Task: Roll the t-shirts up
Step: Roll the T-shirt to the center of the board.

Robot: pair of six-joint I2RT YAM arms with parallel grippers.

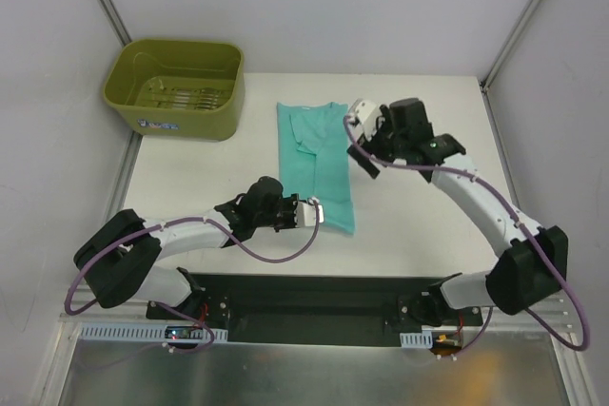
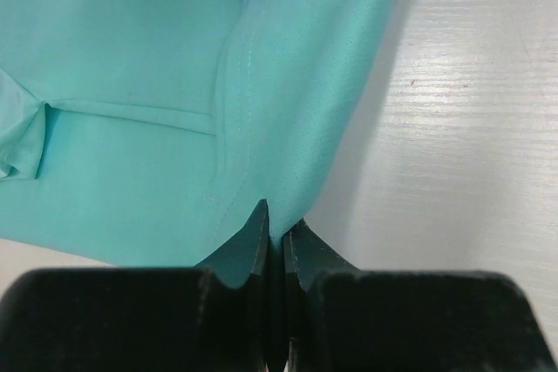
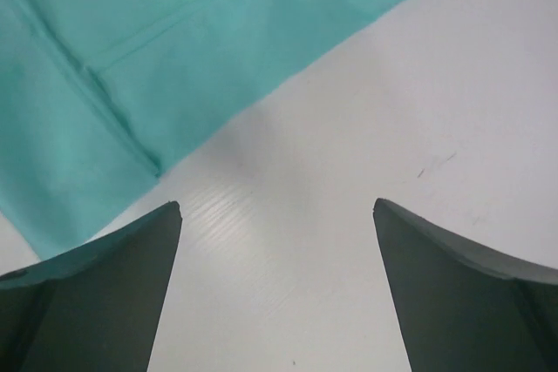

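The teal-green t-shirt (image 1: 314,164) lies folded into a long narrow strip on the white table, collar end at the back. My left gripper (image 1: 319,213) is at the strip's near end. In the left wrist view the gripper (image 2: 277,219) is shut on the t-shirt's near edge (image 2: 157,128), which rises a little off the table there. My right gripper (image 1: 363,145) hovers just right of the strip's upper half. In the right wrist view the gripper (image 3: 277,206) is wide open and empty over bare table, with the t-shirt (image 3: 174,50) ahead and to its left.
An olive-green plastic tub (image 1: 176,87) stands at the back left, apart from the shirt. The white table (image 1: 428,225) ends at walls at the back and sides. The arm bases sit along the near edge.
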